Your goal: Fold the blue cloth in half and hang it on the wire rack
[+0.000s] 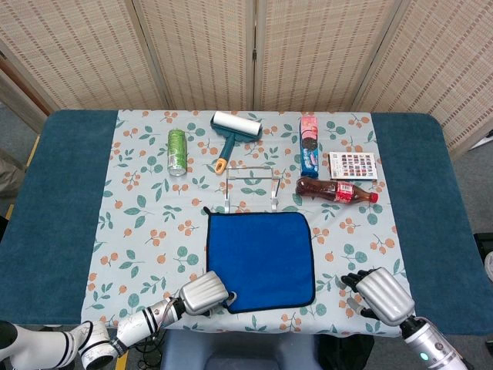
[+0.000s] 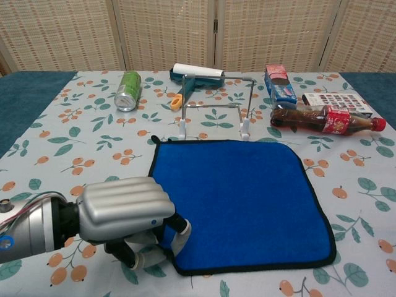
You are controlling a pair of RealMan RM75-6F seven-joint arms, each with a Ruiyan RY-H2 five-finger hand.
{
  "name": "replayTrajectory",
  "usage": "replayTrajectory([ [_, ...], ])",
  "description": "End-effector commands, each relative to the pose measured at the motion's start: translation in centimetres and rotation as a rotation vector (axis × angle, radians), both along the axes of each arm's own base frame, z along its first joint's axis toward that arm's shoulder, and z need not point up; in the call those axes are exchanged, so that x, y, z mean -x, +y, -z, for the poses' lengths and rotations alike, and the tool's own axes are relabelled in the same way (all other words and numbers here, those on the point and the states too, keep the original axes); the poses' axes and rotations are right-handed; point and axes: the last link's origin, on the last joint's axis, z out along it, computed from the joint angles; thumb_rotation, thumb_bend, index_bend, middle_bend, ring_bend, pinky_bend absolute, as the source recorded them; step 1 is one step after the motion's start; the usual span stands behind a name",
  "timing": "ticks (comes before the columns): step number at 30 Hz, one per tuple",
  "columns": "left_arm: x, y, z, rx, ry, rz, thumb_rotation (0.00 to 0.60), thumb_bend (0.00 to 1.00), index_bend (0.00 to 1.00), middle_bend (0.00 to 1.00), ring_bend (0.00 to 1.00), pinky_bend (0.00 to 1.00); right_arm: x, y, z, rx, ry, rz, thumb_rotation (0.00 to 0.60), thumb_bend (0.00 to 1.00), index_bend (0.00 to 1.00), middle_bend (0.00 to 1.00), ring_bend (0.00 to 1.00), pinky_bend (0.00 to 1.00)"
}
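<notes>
The blue cloth (image 1: 259, 260) (image 2: 238, 201) lies flat on the floral tablecloth, just in front of the wire rack (image 1: 253, 187) (image 2: 216, 108). My left hand (image 1: 204, 293) (image 2: 127, 213) is at the cloth's near-left corner, fingers curled around that corner, which is lifted and drawn inward. My right hand (image 1: 377, 295) hovers near the table's front edge, right of the cloth's near-right corner and apart from it, holding nothing with its fingers spread; the chest view does not show it.
Behind the rack lie a green can (image 1: 177, 151) (image 2: 129, 90), a lint roller (image 1: 233, 129) (image 2: 197, 75), a blue and pink box (image 1: 310, 144), a cola bottle (image 1: 337, 190) (image 2: 325, 117) and a colour card (image 1: 353, 166).
</notes>
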Motion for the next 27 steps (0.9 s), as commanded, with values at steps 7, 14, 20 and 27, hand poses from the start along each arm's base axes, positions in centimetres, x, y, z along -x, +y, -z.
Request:
replayTrajectory([
  [7, 0.2, 0.3, -0.1, 0.009, -0.018, -0.033, 0.6, 0.48, 0.59, 0.98, 0.94, 1.0, -1.3, -1.4, 3.7, -0.07, 0.07, -0.131, 0.6, 0.3, 0.45, 0.75, 0.78, 0.94],
  [14, 0.2, 0.4, -0.1, 0.019, -0.032, -0.045, 0.6, 0.48, 0.58, 0.98, 0.94, 1.0, -1.7, -2.7, 6.4, -0.083, 0.117, -0.18, 0.6, 0.22, 0.45, 0.79, 0.82, 0.97],
  [20, 0.2, 0.5, -0.3, 0.017, -0.044, -0.056, 0.6, 0.48, 0.58, 0.98, 0.94, 1.0, -1.8, -3.0, 8.0, -0.119, 0.135, -0.197, 0.6, 0.17, 0.46, 0.8, 0.83, 0.98],
  [27, 0.3, 0.5, -0.3, 0.02, -0.044, -0.064, 0.6, 0.48, 0.58, 0.98, 0.94, 1.0, -1.7, -3.0, 9.0, -0.158, 0.155, -0.193, 0.6, 0.16, 0.46, 0.8, 0.83, 0.98],
])
